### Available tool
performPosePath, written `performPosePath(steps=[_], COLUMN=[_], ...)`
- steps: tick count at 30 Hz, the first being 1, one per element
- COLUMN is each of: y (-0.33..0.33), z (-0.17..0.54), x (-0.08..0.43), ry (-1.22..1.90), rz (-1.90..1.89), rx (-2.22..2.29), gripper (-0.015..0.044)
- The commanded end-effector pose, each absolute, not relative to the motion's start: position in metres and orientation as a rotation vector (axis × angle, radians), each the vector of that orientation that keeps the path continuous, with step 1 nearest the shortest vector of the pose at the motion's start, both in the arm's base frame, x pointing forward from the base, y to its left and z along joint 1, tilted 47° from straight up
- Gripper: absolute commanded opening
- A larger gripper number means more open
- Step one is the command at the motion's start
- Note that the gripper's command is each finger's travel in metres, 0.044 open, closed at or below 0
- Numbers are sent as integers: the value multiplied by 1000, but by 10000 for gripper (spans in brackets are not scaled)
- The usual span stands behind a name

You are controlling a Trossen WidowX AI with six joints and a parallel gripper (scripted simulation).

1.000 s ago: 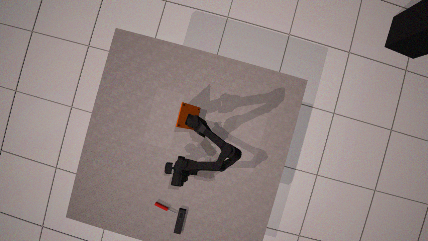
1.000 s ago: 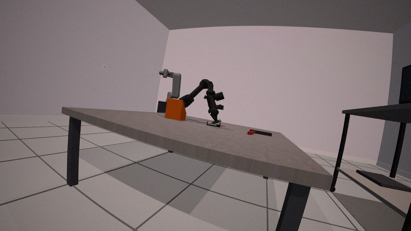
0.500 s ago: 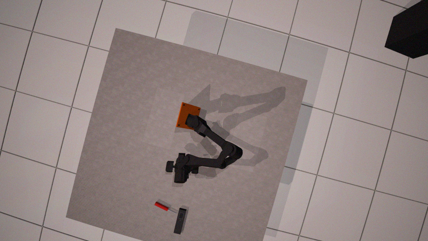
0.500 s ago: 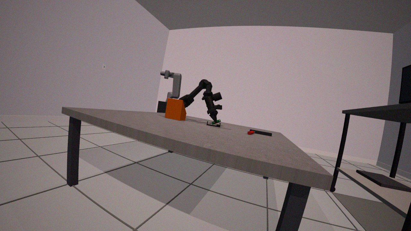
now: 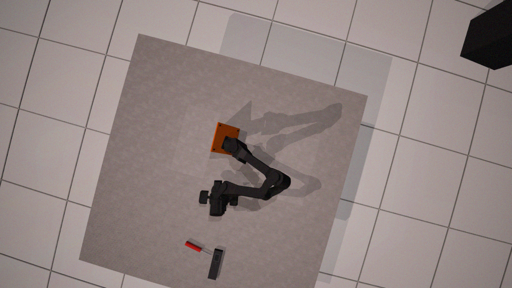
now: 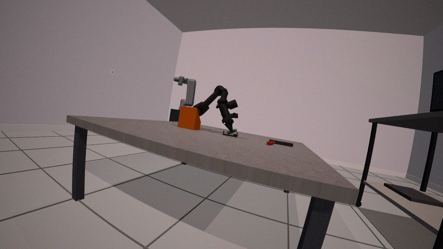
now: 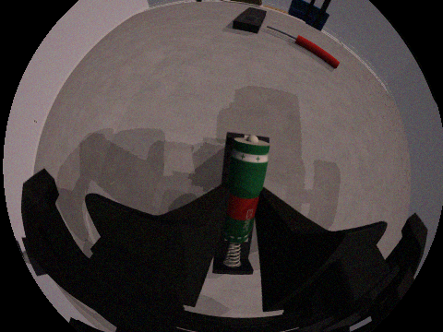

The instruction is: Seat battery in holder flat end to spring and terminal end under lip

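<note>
My gripper (image 6: 231, 131) (image 7: 243, 191) is shut on the battery (image 6: 233, 131) (image 7: 247, 177), green with a red band and a white ring. The battery is tilted, its terminal end raised over the lip end of the holder and its flat end lower, toward the spring (image 7: 233, 254). The black holder (image 6: 230, 135) (image 7: 233, 270) stands on the table under the battery. In the wrist view the battery leans slightly to the right of the holder's line. Whether its flat end touches the spring is not clear. The arm hides battery and holder in the top view.
A red-handled screwdriver (image 5: 193, 246) (image 6: 270, 143) (image 7: 318, 52) lies beyond the holder, its tip near a long black block (image 5: 215, 267) (image 6: 281, 143) (image 7: 249, 20). The orange base block (image 5: 221, 132) (image 6: 188, 118) stands behind the holder, under the arm's base.
</note>
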State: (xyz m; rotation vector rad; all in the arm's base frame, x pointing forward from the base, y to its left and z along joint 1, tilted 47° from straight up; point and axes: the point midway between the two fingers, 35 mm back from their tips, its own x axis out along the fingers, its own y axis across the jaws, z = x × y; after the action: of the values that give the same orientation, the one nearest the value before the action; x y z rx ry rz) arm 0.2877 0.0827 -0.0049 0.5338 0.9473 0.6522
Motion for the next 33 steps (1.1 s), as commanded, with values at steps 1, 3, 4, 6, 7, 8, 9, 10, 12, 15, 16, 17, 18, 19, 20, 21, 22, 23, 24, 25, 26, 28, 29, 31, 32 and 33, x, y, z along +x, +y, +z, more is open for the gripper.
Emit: performPosePath(steps=[1, 3, 4, 6, 7, 8, 9, 10, 12, 15, 16, 17, 18, 19, 20, 21, 22, 23, 24, 25, 26, 28, 29, 31, 32, 33], y=[82, 82, 81, 81, 81, 81, 80, 80, 80, 80, 79, 79, 79, 79, 79, 79, 79, 79, 79, 79, 79, 79, 79, 79, 79, 79], z=[-8, -8, -8, -9, -9, -9, -9, -9, -9, -10, -10, -10, -10, -10, -10, -10, -10, -10, -10, -10, -10, -10, -10, -10, -10, -10], x=[282, 280, 279, 277, 277, 276, 275, 275, 274, 272, 272, 271, 271, 271, 270, 270, 269, 269, 269, 268, 268, 268, 268, 268, 268, 268], ry=[955, 954, 954, 955, 955, 955, 955, 956, 957, 960, 961, 962, 963, 964, 966, 967, 968, 969, 971, 972, 974, 975, 976, 977, 977, 977], rz=[645, 645, 645, 645, 645, 645, 645, 645, 644, 642, 642, 641, 640, 640, 639, 639, 638, 638, 637, 637, 636, 636, 636, 635, 635, 635], rx=[538, 538, 538, 537, 537, 537, 537, 536, 535, 533, 532, 531, 530, 530, 529, 529, 529, 528, 528, 527, 527, 526, 526, 525, 525, 525], gripper=[61, 61, 61, 61, 61, 61, 61, 61, 61, 61, 61, 61, 61, 61, 61, 61, 61, 61, 61, 61, 61, 61, 61, 61, 61, 61])
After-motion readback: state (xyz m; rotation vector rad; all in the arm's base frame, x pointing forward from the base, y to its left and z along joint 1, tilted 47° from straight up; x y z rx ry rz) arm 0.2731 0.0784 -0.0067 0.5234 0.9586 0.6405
